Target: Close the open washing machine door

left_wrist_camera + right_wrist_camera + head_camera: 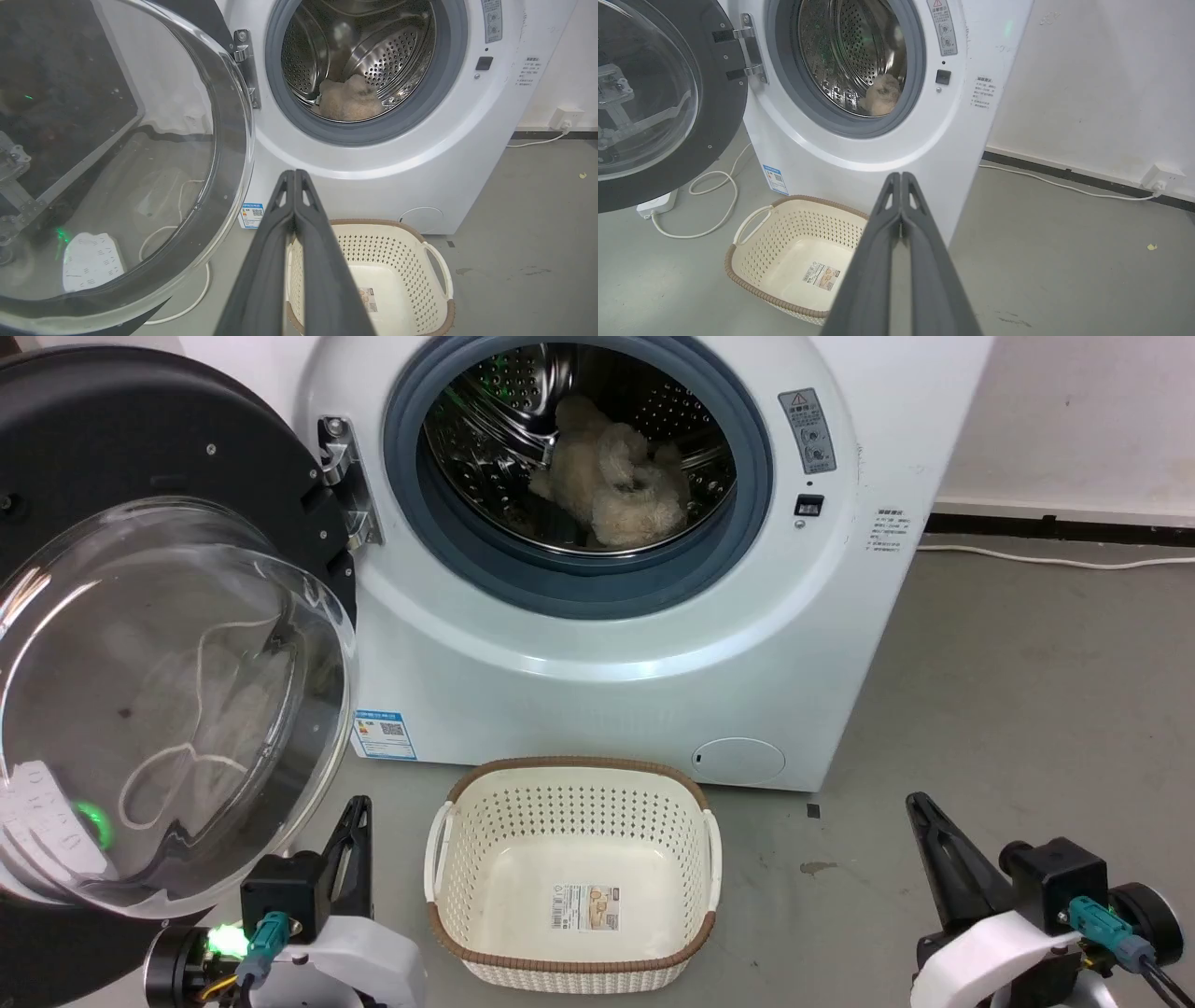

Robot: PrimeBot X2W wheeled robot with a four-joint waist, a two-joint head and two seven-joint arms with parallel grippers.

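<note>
The washing machine door (168,616) stands wide open, hinged at the left of the washing machine (607,644). The left end effector (294,173) and right end effector (901,175) — fingers pressed together — grip nothing.

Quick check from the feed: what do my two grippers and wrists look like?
Left gripper and right gripper each have two long, dark grey, tapering fingers with slot cut-outs near the tips. Behind them sit black blocks, white wrist shells and teal cable plugs; a green light glows at the left wrist.
</note>
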